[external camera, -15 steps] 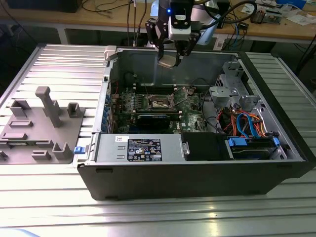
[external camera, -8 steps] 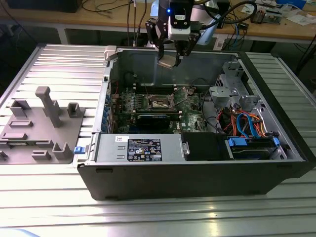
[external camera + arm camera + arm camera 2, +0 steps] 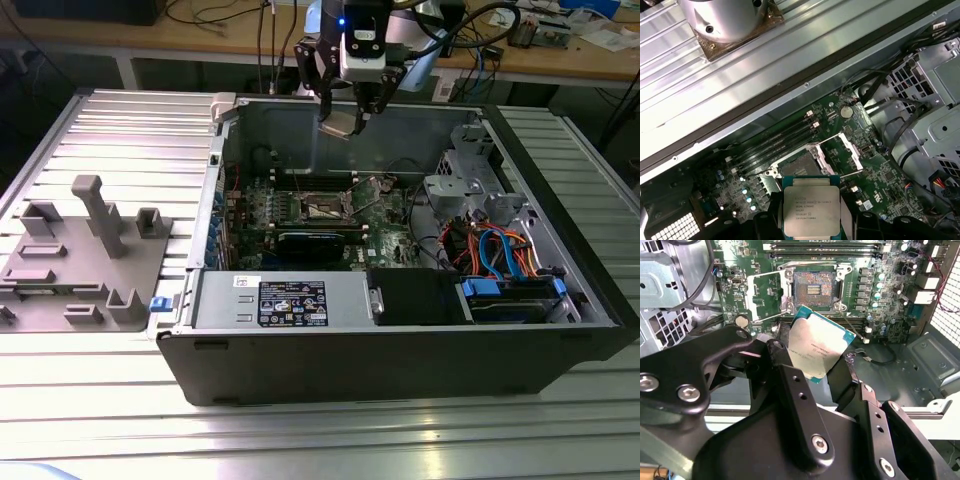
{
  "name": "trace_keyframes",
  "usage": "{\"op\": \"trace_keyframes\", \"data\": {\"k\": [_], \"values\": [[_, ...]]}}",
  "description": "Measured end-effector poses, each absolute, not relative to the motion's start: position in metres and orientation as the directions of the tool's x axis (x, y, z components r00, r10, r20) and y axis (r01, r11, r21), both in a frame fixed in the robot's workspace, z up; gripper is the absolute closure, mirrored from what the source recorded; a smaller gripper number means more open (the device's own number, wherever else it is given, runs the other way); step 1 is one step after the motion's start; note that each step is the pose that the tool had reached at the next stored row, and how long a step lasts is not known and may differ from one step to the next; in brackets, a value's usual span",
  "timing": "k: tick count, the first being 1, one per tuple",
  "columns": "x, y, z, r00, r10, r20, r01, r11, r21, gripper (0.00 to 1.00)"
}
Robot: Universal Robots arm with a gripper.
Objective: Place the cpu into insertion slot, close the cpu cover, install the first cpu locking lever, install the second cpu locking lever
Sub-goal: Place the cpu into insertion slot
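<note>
Claw [image 3: 345, 112] gripping cpu [image 3: 817, 347], high above slot [image 3: 814, 289].
Held by opposite edges, likely to keep the flat faces clear for seating; cover [image 3: 767, 294] stands swung open beside slot, leaving it bare.

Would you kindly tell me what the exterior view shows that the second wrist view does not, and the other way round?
The exterior view adds the whole computer case on the ribbed table, the grey plastic fixture at the exterior view's left, and the blue and orange cables. The second wrist view adds the coin battery on the board and the print on the cpu. Both show the gripper shut on the cpu, held clear of the empty insertion slot.
</note>
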State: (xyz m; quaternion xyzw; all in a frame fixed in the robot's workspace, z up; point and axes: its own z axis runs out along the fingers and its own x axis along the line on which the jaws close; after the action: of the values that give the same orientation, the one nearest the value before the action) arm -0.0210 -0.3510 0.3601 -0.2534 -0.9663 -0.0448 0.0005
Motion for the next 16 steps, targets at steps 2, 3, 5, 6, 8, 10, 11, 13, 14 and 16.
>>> {"op": "trace_keyframes", "data": {"k": [2, 3, 5, 6, 8, 10, 11, 13, 14, 16], "values": [[-0.021, -0.351, 0.3601, -0.871, 0.49, 0.025, 0.49, 0.867, 0.086, 0.46], [-0.021, -0.351, 0.3601, -0.871, 0.49, 0.026, 0.49, 0.868, 0.085, 0.46], [-0.021, -0.351, 0.3601, -0.871, 0.491, 0.026, 0.491, 0.867, 0.085, 0.46], [-0.0209, -0.351, 0.3601, -0.868, 0.496, 0.026, 0.497, 0.864, 0.085, 0.46], [-0.021, -0.351, 0.36, -0.845, 0.534, 0.026, 0.534, 0.841, 0.085, 0.46], [-0.0209, -0.351, 0.3598, -0.827, 0.562, 0.026, 0.562, 0.823, 0.085, 0.46], [-0.021, -0.351, 0.3597, -0.818, 0.575, 0.026, 0.575, 0.814, 0.085, 0.46], [-0.021, -0.3508, 0.3591, -0.813, 0.582, 0.018, 0.581, 0.81, 0.074, 0.46], [-0.021, -0.3508, 0.3585, -0.812, 0.583, 0.012, 0.583, 0.81, 0.067, 0.46], [-0.021, -0.3508, 0.3571, -0.786, 0.618, 0.011, 0.617, 0.784, 0.067, 0.46]]}}
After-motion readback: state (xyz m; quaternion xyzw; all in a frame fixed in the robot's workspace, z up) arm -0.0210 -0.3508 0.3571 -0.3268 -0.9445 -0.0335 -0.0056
